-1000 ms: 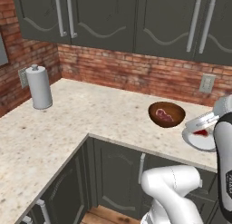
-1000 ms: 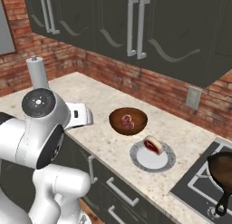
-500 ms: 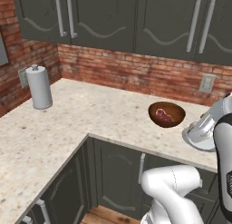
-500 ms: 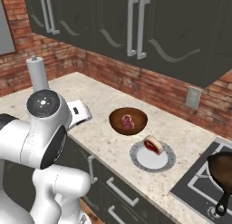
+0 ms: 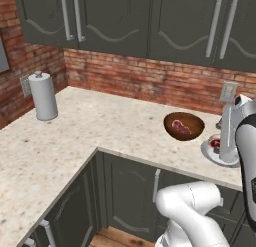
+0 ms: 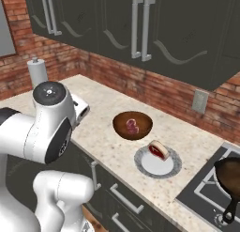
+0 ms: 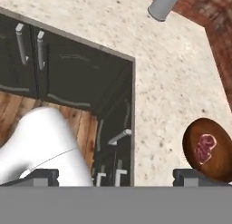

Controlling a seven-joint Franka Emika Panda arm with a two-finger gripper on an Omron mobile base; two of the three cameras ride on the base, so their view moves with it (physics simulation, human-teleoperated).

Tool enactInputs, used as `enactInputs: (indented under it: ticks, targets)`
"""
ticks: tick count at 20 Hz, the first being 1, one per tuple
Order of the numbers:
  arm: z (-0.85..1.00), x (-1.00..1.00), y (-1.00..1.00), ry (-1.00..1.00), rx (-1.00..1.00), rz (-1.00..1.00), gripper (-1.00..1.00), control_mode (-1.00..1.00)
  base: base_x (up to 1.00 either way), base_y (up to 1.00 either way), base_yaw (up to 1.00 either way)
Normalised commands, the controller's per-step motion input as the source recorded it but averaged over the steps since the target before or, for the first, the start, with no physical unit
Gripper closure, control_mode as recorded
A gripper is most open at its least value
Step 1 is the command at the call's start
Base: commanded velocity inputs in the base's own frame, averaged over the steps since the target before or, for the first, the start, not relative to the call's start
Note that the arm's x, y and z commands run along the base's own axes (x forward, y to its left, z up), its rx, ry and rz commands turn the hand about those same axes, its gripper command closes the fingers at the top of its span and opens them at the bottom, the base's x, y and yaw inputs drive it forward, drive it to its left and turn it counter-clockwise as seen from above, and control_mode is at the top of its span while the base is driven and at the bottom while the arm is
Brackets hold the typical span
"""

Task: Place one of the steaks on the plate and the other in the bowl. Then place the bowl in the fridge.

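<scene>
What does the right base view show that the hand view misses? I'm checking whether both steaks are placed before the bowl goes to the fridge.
Right base view alone: the plate with a steak on it, beside the bowl, plus a frying pan on the stove. Hand view alone: the open gripper's fingertips. Both show the bowl holding the other steak, and the paper towel roll.

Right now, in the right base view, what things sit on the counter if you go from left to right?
White paper towel roll on its stand → round glossy reddish-brown bowl holding a red steak → pale round plate with the other steak → black frying pan on the stove.
</scene>
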Motion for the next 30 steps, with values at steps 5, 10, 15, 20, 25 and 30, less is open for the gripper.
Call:
enactInputs:
  ticks: [5,10,15,20,25,30]
  targets:
    - [-0.16,0.0,-0.07,-0.11,-0.18,0.37,-1.0,-1.0,0.0,0.0,0.0]
    - [-0.34,0.0,-0.17,-0.17,-0.08,0.31,-1.0,-1.0,0.0,0.0,0.0]
    - [-0.29,0.0,-0.14,-0.13,-0.06,0.29,-1.0,-1.0,0.0,0.0,0.0]
    - [-0.01,0.0,-0.01,0.0,-0.01,0.11,-1.0,-1.0,0.0,0.0,0.0]
    - [-0.05,0.04,0.0,-0.01,0.0,-0.01,-1.0,-1.0,0.0,0.0,0.0]
    - [-0.3,0.6,-0.02,0.0,0.0,-0.08,-1.0,-1.0,0.0,0.0,0.0]
